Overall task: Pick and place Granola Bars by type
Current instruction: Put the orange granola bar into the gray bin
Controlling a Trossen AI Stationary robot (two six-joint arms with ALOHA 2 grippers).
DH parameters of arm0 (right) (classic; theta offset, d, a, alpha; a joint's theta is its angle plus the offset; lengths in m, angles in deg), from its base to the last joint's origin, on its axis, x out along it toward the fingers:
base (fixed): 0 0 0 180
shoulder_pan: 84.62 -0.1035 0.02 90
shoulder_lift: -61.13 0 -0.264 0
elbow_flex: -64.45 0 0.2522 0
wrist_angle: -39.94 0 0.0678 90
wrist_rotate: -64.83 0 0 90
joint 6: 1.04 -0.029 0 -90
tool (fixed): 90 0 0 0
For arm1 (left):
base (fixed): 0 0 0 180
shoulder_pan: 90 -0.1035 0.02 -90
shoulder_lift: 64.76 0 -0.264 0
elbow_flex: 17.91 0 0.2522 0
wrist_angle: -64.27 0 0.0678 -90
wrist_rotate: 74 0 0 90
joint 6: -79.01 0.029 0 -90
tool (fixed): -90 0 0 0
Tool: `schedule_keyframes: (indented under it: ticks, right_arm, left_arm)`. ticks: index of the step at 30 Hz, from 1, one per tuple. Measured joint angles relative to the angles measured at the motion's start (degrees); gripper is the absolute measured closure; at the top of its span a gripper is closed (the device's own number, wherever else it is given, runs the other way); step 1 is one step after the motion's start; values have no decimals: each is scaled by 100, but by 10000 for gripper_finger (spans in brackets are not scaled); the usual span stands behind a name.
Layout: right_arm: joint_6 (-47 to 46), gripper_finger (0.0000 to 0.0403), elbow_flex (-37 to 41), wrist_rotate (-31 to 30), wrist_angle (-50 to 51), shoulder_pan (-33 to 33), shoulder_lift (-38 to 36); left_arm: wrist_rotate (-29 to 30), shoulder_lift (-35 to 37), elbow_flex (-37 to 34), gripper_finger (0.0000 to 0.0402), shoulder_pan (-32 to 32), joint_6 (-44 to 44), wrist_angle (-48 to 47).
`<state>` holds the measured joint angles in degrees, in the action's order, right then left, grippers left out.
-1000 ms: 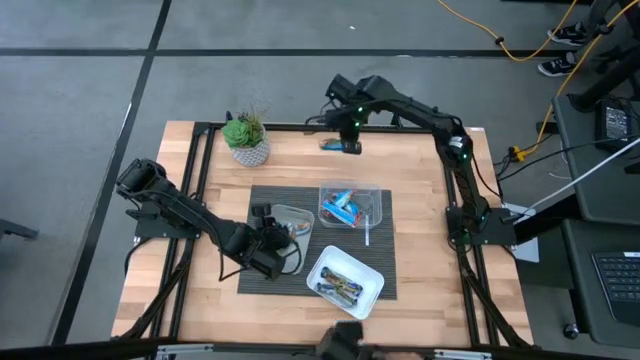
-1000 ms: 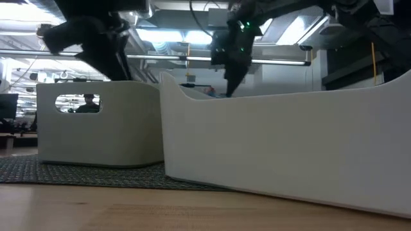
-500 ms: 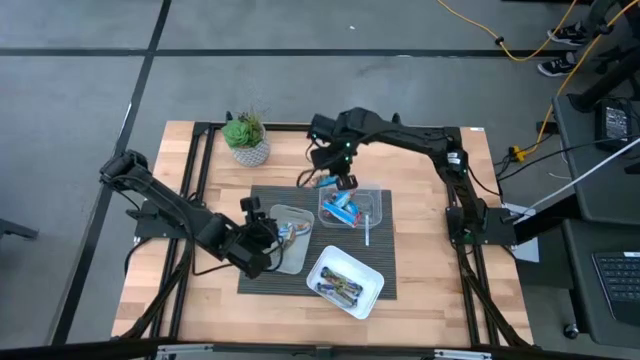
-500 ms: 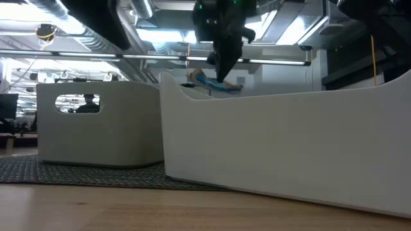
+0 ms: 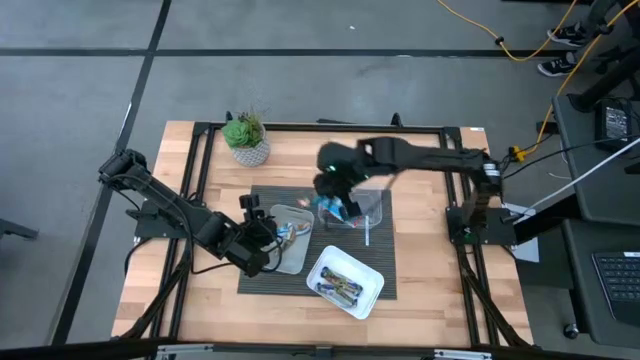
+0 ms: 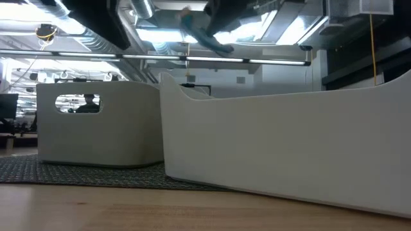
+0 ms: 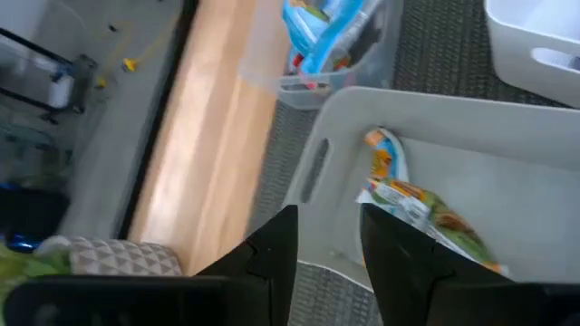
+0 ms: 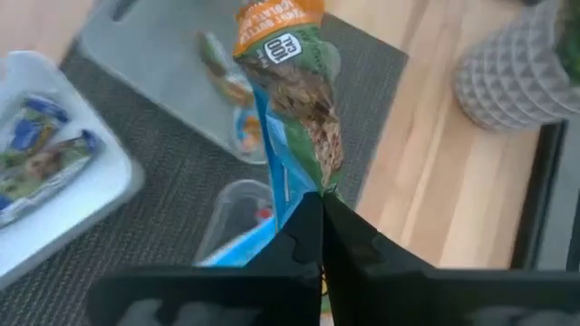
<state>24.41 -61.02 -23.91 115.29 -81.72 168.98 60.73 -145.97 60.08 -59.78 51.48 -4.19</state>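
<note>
Right gripper (image 8: 319, 217): jaws pressed together on the end of a green-and-orange granola bar (image 8: 292, 91), clamped with a blue wrapper (image 8: 272, 177) alongside it; both hang from the jaws above the clear tray (image 5: 352, 208). In the high view this gripper (image 5: 333, 192) sits over the clear tray's edge toward the grey tray (image 5: 290, 236); in the low view the blue wrapper (image 6: 204, 35) shows high above the tray walls.

Left gripper (image 7: 328, 237): jaws apart with a narrow gap, holding nothing, poised over the grey tray's (image 7: 507, 154) near rim. In the high view it (image 5: 262, 240) lies at the grey tray's side away from the clear tray.

Grey tray: holds orange-and-green wrapped bars (image 7: 412, 199), seen also from above (image 5: 291, 230).

Clear tray: holds blue-wrapped bars (image 5: 345, 210); in the left wrist view they (image 7: 326, 32) show through its wall.

White tray (image 5: 370, 290): just beside the clear tray, on the side nearer the surface's front edge, holding blue-and-green bars (image 5: 338, 287).

All three trays rest on a dark mat (image 5: 385, 262) on the wooden surface (image 5: 420, 170). A potted plant (image 5: 246, 138) stands well apart from the clear tray, near the surface's far corner on the left arm's side.
</note>
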Motion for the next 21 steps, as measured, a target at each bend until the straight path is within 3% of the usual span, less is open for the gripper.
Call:
schedule_keyframes:
  ticks: [7, 12, 16, 21]
  right_arm:
    - [-103, 401, 2855, -309, -2753, -457, -1455]
    - [13, 401, 4422, -468, -4806, -599, -2156]
    - [31, 401, 5130, -438, -6024, -664, -2428]
    - [26, 401, 5315, -422, -6294, -732, -2491]
  left_arm:
    - [402, 0, 2, 256, -50, 240, 121]
    - [275, 0, 2, 206, -223, 567, 693]
    - [171, 0, 2, 161, -319, 1241, 1631]
    - [212, 0, 2, 121, -348, 2303, 2946]
